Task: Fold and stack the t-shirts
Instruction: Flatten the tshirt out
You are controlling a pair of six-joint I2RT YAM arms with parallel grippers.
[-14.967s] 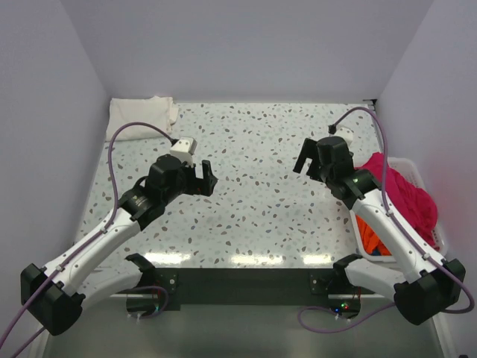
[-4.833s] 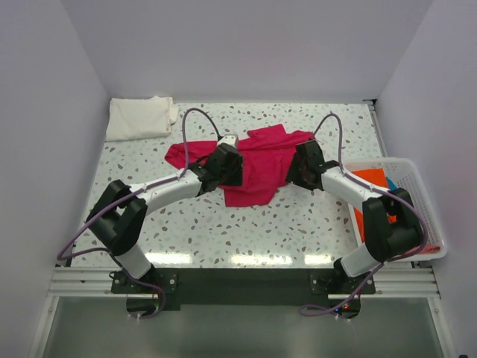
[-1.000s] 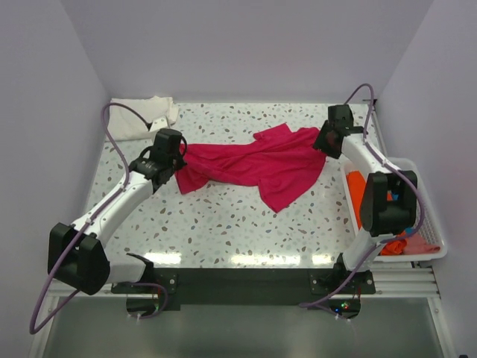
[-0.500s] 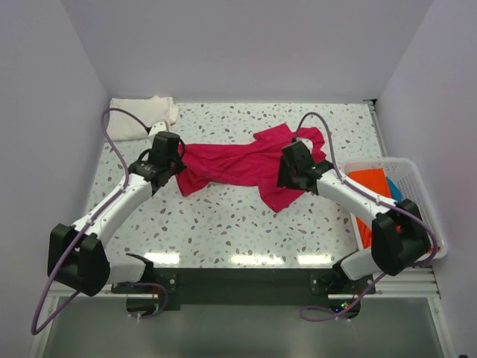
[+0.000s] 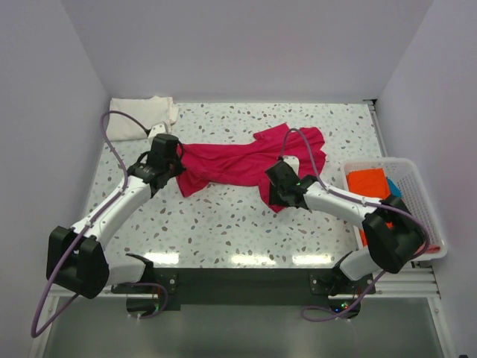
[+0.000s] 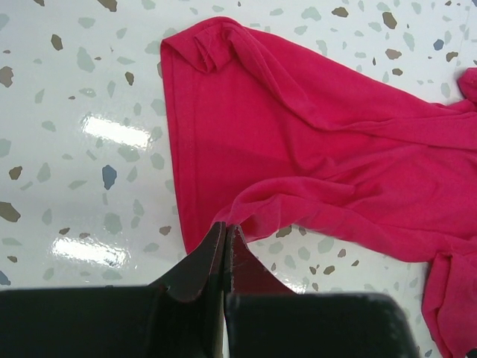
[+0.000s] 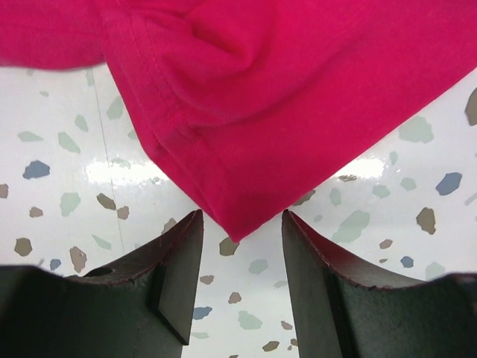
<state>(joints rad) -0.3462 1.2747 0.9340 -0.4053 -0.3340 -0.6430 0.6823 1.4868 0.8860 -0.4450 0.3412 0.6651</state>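
Observation:
A magenta-red t-shirt (image 5: 238, 160) lies stretched and crumpled across the middle of the table. My left gripper (image 5: 177, 156) is at its left end. In the left wrist view this gripper (image 6: 225, 227) is shut, with a raised fold of the shirt (image 6: 313, 149) pinched at its tips. My right gripper (image 5: 277, 195) is at the shirt's near lower corner. The right wrist view shows it (image 7: 242, 218) open, low over the table, with the pointed corner of the shirt (image 7: 283, 89) just between the fingertips and not touched. A folded cream-white t-shirt (image 5: 138, 117) lies at the back left corner.
A white mesh basket (image 5: 417, 165) stands at the right edge, holding an orange t-shirt (image 5: 369, 181) and a bit of blue cloth (image 5: 393, 186). White walls close in the table at the back and both sides. Speckled tabletop (image 5: 223, 224) shows in front of the shirt.
The right arm swung from the shirt's far right corner across to its near lower corner, and its jaws narrowed a little. The left gripper moved to the shirt's left end and shut.

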